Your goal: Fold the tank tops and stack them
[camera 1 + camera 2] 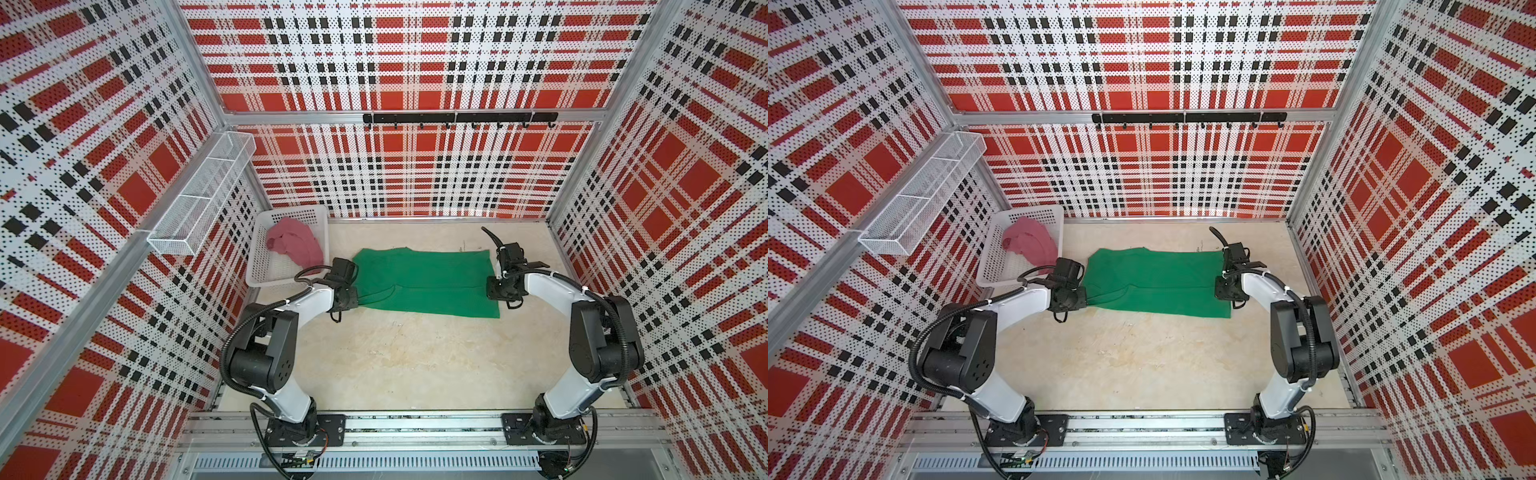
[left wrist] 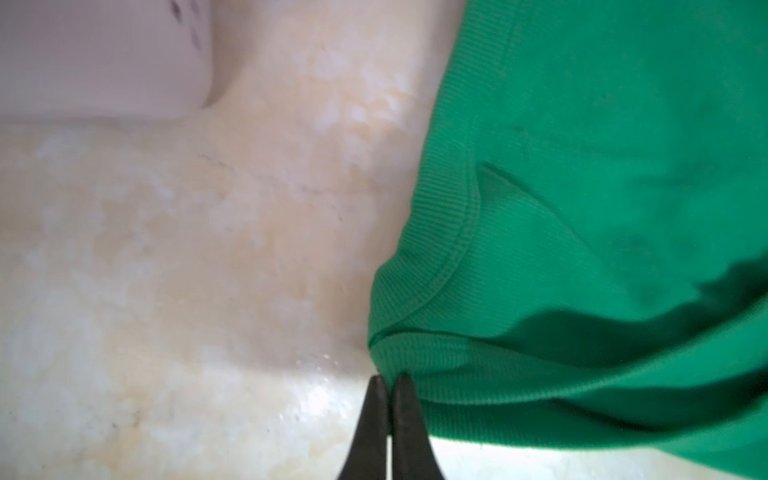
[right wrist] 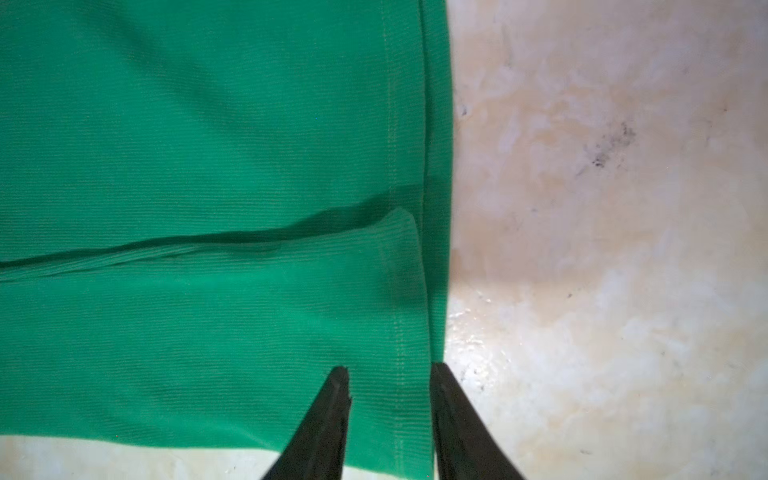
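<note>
A bright green tank top (image 1: pixel 424 282) lies folded lengthwise on the far middle of a pale desk (image 1: pixel 415 361), between two robot arms. The left end effector (image 2: pixel 389 380) is pressed together, pinching the top's left edge by a stitched band. The right end effector (image 3: pixel 388 370) stands spread, its fingers straddling the stitched right hem, one over cloth, one at the cloth's edge. A rose-pink tank top (image 1: pixel 295 243) sits crumpled in a white perforated basket (image 1: pixel 262 266) at the far left.
</note>
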Available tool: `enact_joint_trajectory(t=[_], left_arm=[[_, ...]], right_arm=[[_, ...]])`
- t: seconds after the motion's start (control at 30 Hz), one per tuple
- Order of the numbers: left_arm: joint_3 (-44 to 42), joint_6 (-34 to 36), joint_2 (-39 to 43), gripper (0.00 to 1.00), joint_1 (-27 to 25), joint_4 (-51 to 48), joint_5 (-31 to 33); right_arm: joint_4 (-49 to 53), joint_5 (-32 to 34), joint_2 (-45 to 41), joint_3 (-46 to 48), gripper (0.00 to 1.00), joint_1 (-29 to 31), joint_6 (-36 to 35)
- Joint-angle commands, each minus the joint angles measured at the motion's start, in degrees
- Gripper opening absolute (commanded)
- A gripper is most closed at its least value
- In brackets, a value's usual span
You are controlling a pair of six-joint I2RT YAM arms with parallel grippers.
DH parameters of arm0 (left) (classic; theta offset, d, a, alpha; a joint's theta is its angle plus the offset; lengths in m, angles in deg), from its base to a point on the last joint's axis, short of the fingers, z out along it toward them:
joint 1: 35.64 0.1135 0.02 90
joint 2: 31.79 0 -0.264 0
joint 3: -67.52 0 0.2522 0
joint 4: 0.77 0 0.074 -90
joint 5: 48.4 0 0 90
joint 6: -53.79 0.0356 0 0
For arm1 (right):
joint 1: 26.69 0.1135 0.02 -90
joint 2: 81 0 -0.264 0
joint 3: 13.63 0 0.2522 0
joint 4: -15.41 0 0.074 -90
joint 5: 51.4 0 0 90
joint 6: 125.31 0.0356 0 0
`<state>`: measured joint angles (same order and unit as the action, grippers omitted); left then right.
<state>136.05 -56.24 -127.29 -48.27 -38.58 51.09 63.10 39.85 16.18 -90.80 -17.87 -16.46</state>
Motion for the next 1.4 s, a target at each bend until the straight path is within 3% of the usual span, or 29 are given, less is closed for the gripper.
enact_joint_trajectory(t=[0.0, 0.27, 0.53, 0.63, 0.73, 0.9, 1.1, 1.17, 1.37], left_arm=[[3.6, 1.5, -2.2, 0.0, 1.8, -0.2, -1.1], [9.2, 2.0, -8.1, 0.01, 2.4, -0.8, -2.8], [7.1, 1.6, -5.6, 0.02, 3.1, -1.7, -2.0], [5.6, 1.6, -4.8, 0.09, 4.1, -1.7, -1.4], [5.7, 1.9, -3.8, 0.31, 4.4, -2.2, -0.2], [9.0, 2.2, -2.0, 0.47, 3.5, -4.8, 2.2], [12.8, 1.1, -0.7, 0.5, -1.1, -7.0, 3.7], [13.2, 0.4, -0.5, 0.5, -1.1, -7.0, 3.1], [15.2, -3.0, -1.3, 0.47, -7.8, -5.1, -1.0]], right_arm=[[-0.6, 0.1, -0.2, 0.1, 0.37, -0.4, -1.0], [-2.8, -0.7, 1.6, 0.0, 0.36, -0.4, -0.9], [-4.4, -3.7, 2.5, -0.7, 0.38, -0.3, -2.0], [-5.0, -4.6, 3.9, -0.6, 0.38, -0.2, -1.5], [-5.8, -4.6, 5.1, -0.7, 0.38, 0.1, -0.9], [-6.5, -3.0, 7.0, -0.9, 0.32, 0.1, 0.5], [-5.0, 1.1, 9.1, 0.0, 0.25, -2.8, 2.1], [-5.1, 1.9, 8.1, 1.2, 0.24, -4.2, 2.3], [-3.9, 1.7, 1.4, 2.4, 0.24, -4.3, 1.7]])
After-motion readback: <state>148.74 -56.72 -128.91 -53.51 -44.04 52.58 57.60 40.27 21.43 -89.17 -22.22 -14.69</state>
